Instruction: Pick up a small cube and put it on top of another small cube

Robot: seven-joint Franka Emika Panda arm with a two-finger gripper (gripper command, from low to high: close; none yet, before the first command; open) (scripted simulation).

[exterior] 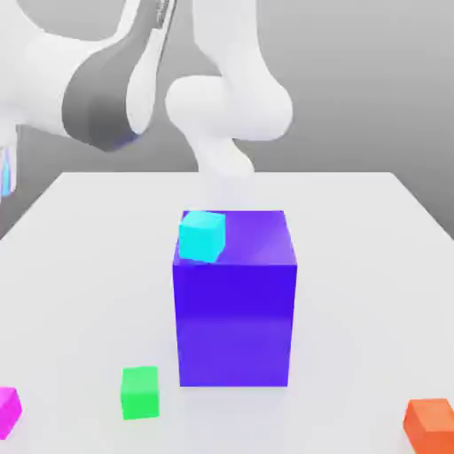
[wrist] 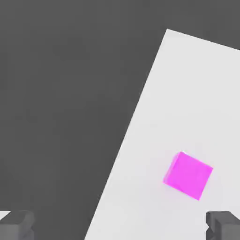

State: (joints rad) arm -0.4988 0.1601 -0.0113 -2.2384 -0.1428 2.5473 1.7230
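Note:
The small magenta cube [exterior: 7, 410] rests on the white table near the front corner at the exterior view's left. The hand view looks down on this cube [wrist: 188, 175] close to the table's edge. My gripper [wrist: 120, 226] hangs high above it, open, with its two dark fingertips [wrist: 16, 225] far apart and nothing between them. At the left border of the exterior view, a sliver of the hand [exterior: 5, 168] shows well above the table. A small cyan cube [exterior: 201, 235] sits on top of the big blue-violet block [exterior: 235, 310].
A green cube [exterior: 140, 392] lies in front of the big block, toward the exterior view's left. An orange cube [exterior: 432, 424] is at the front right corner. The arm's white links [exterior: 222, 106] rise behind the block. Beyond the table edge [wrist: 126, 136] is dark floor.

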